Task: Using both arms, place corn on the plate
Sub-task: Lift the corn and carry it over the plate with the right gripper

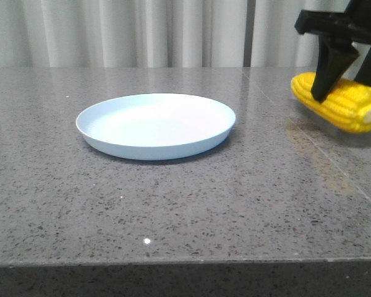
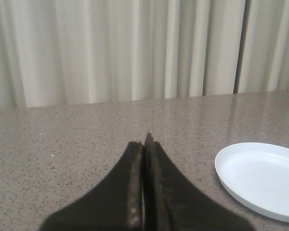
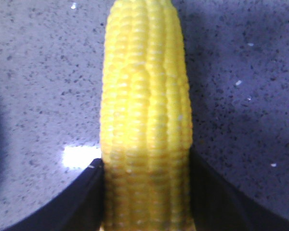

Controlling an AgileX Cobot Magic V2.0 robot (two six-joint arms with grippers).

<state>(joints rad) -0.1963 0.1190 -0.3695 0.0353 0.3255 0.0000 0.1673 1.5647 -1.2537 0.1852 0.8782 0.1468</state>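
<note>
Yellow corn (image 3: 145,120) clamped inside right hand (image 3: 145,192).

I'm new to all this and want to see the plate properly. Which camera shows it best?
The front view: the whole plate sits empty on the table, its full rim visible. The left wrist view catches only part of it, cut off at the picture's edge beyond the shut left claw. The right wrist view shows only a sliver of it.

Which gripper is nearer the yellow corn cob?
Right. The right gripper clamps the yellow corn cob; the left gripper, shut, is far off, beyond the pale blue plate.
</note>
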